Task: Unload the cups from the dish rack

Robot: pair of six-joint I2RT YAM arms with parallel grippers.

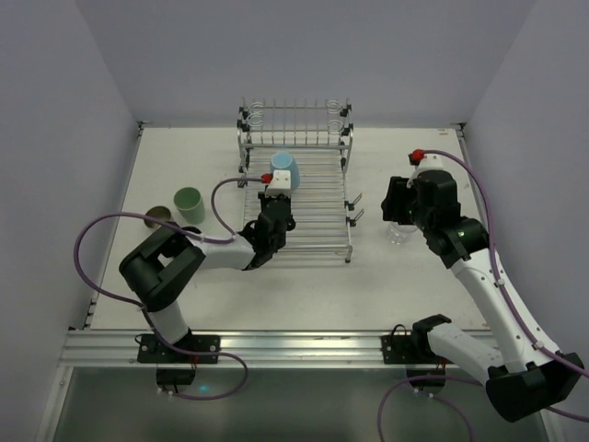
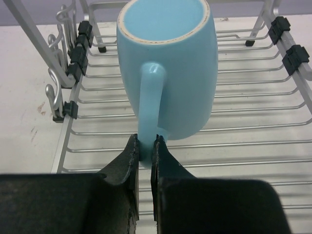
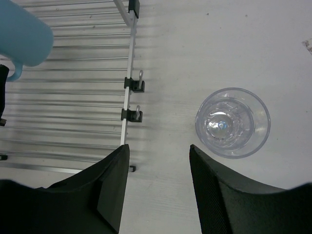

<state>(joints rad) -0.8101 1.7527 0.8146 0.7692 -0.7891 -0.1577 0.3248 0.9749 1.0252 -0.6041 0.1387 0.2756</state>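
The chrome dish rack stands mid-table. One light blue cup with a handle is held above its slats with its base up. In the left wrist view my left gripper is shut on the handle of this cup. My right gripper is open and empty above the table, just left of a clear tumbler that stands upright right of the rack. A pale green cup and a beige cup stand on the table left of the rack. No dark teal mug or second tumbler is in view.
The rack's raised back rail with coil holders is at the far side. Small hooks stick out of the rack's right edge. Purple cables loop beside both arms. Walls close the table at left, back and right.
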